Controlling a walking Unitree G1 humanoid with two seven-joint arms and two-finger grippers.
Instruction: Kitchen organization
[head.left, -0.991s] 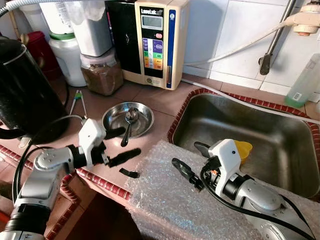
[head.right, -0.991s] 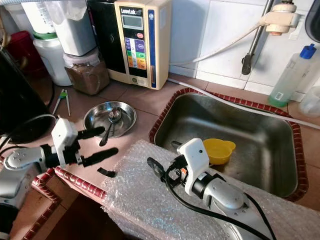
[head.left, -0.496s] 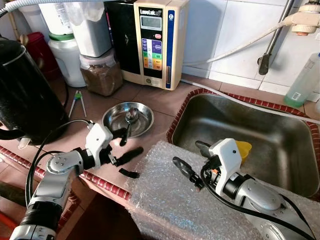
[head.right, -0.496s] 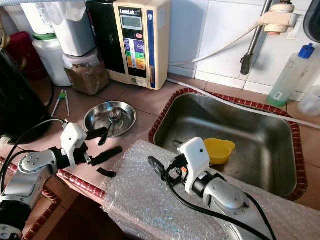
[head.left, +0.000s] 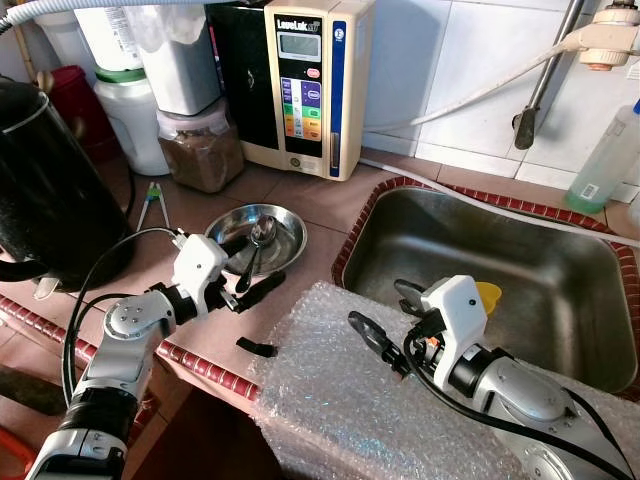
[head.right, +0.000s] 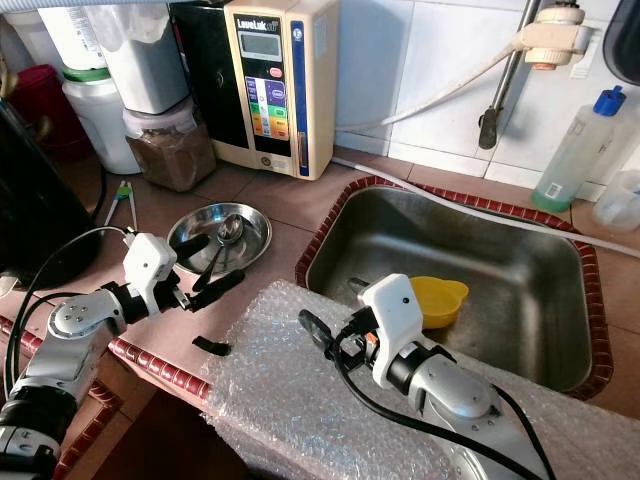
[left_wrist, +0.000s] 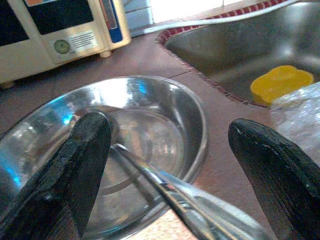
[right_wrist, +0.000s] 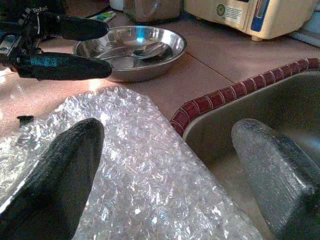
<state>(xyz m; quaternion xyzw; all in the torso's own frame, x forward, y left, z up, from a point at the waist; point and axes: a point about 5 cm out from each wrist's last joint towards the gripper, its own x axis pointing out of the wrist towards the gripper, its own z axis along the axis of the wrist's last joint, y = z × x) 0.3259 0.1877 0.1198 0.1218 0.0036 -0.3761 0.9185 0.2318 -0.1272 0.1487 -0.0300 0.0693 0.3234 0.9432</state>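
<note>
- Along the back wall of white tiles the table (head.left: 300, 200) of reddish-brown tiles carries a cream water machine (head.left: 310, 85), a jar of brown powder (head.left: 203, 148), a white container (head.left: 135, 115) and, at 9 o'clock, a large black kettle (head.left: 50, 190).
- At 3 o'clock a steel sink (head.left: 500, 270) is set into the table, with a rim of small red tiles; a yellow cup (head.right: 437, 298) lies in it, partly hidden behind the right arm.
- At 6 o'clock a sheet of bubble wrap (head.left: 340, 400) covers the front edge of the table, and its near part is cut off by the picture.
- Near the middle, a round steel dish (head.left: 257, 236) stands on the table, with a spoon (head.left: 258, 243) resting in it, its handle over the rim toward the front.
- The left gripper (head.left: 245, 270) hovers at the near rim of the dish, jaws apart, the spoon handle between them in the left wrist view but not touched.
- The right gripper (head.left: 385, 320) is over the bubble wrap beside the sink edge, jaws apart, holding nothing.
- A small black piece (head.left: 258, 347) lies on the table at 7 o'clock; what it is I cannot tell.
- A small tool with green handles (head.left: 155, 200) lies near the kettle.
- At 2 o'clock a plastic bottle (head.right: 575, 150) with a blue cap stands by the wall.
</note>
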